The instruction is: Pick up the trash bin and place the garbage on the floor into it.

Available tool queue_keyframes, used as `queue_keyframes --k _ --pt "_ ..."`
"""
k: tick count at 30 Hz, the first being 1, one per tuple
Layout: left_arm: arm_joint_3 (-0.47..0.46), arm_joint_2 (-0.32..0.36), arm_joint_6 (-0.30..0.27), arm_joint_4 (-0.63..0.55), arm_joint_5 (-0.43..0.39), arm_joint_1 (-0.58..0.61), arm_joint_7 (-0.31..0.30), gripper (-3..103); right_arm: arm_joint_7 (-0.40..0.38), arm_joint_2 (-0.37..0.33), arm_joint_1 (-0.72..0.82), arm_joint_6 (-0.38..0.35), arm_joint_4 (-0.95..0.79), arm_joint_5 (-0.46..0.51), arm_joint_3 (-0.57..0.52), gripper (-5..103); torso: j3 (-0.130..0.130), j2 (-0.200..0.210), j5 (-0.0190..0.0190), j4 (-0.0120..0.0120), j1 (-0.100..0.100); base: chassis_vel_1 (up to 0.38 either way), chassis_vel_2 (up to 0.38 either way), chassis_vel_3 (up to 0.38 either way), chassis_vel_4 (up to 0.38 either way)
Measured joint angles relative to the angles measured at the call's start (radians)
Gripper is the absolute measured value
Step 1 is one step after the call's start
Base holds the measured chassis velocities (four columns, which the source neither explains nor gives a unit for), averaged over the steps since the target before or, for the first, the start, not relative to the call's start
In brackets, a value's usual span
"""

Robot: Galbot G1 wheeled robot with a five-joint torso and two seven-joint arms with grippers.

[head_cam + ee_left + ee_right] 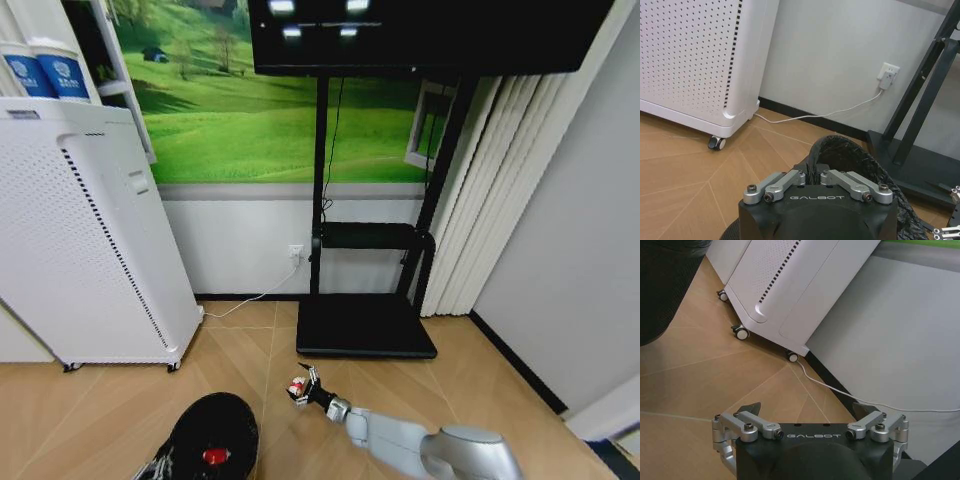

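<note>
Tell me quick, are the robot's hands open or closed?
The left gripper is closed on the trash bin rim.
The right gripper is open, holding nothing.

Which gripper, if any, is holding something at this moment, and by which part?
The left gripper holds the trash bin by its bag-lined rim. The right gripper, over the floor, is open and holds nothing.

The black trash bin (212,432) holds a red lump (215,456), beside a white dot-perforated appliance (85,235) on tan wood flooring (90,415).
</note>
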State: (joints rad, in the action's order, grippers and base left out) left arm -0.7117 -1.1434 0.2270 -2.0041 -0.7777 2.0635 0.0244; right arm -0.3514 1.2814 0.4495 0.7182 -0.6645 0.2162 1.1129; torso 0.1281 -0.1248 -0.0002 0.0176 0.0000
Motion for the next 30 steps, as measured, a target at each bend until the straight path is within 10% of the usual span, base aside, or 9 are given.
queue_keyframes --k 30 --pt "0.022 0.007 -0.004 0.016 0.0 -0.021 -0.003 7 0.019 -0.011 0.04 0.06 -0.032 0.004 -0.015 100 0.0 0.0 0.0003 0.0001 0.0 -0.047 0.039 0.042 -0.035"
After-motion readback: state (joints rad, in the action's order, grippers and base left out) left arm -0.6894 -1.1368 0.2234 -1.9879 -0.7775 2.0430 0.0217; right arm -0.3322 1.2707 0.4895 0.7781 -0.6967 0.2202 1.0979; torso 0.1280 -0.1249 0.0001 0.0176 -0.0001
